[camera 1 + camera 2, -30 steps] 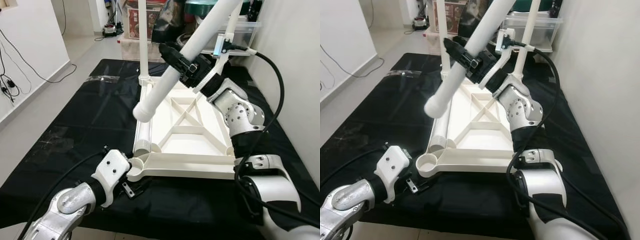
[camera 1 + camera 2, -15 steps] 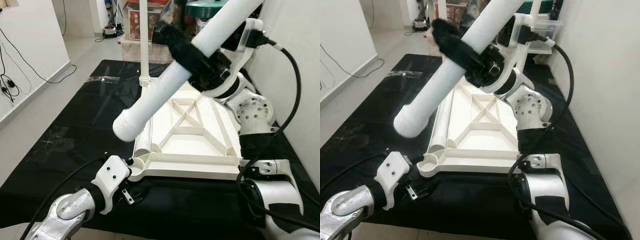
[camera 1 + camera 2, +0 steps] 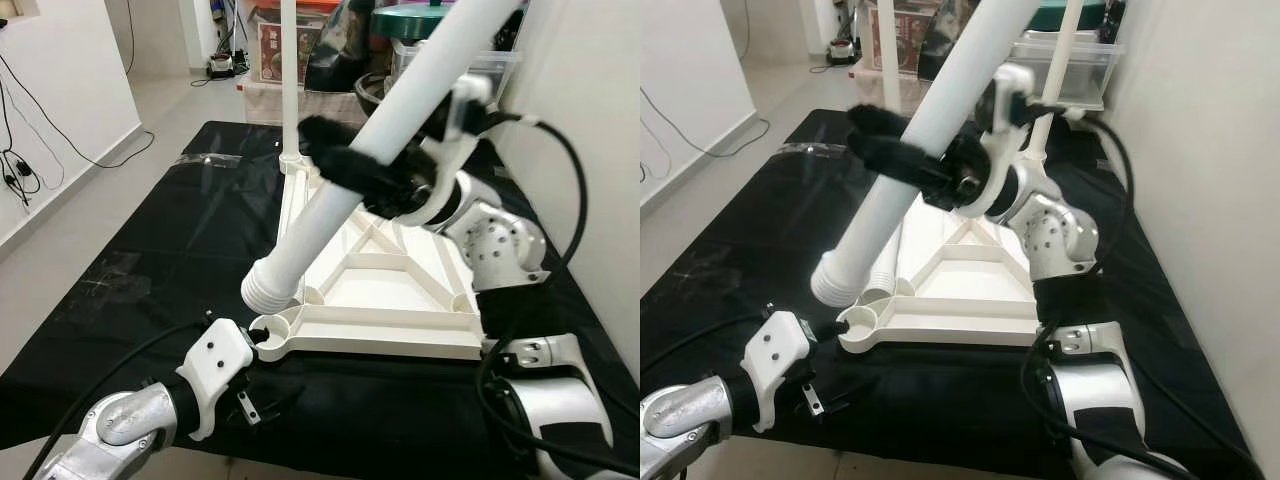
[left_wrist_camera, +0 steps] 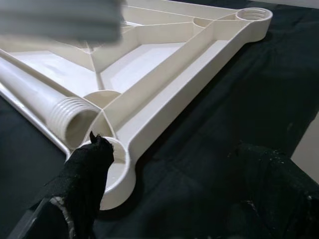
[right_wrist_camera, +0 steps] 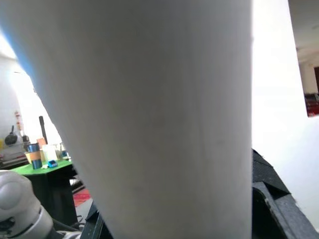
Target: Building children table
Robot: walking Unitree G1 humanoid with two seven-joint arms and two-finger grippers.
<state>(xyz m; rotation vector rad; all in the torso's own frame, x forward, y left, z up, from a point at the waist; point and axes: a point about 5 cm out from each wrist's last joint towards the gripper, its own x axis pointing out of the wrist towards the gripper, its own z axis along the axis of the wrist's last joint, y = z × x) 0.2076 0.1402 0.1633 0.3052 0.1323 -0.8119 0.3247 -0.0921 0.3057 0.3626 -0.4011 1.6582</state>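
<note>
The white tabletop (image 3: 400,290) lies upside down on a black cloth (image 3: 150,250). One white leg (image 3: 289,70) stands upright in a far corner, and another upright leg (image 3: 1065,60) stands at the other far corner. A third leg (image 4: 45,99) lies along the tabletop's left edge. My right gripper (image 3: 355,175) is shut on a fourth leg (image 3: 400,110), held slanted. Its threaded end (image 3: 270,290) hangs just above the near-left corner socket (image 3: 267,332). My left gripper (image 4: 174,164) is open at that corner, with one of its fingers (image 4: 87,167) touching the socket rim.
Storage boxes and a clear plastic bin (image 3: 470,70) stand behind the cloth. A white wall (image 3: 1200,150) runs close along the right. Cables (image 3: 20,170) trail on the floor at the left. The cloth's near edge (image 3: 300,465) is just below my arms.
My right gripper has swung the held leg down and steeper, bringing its threaded end close over the near-left socket. The left gripper stays at that corner.
</note>
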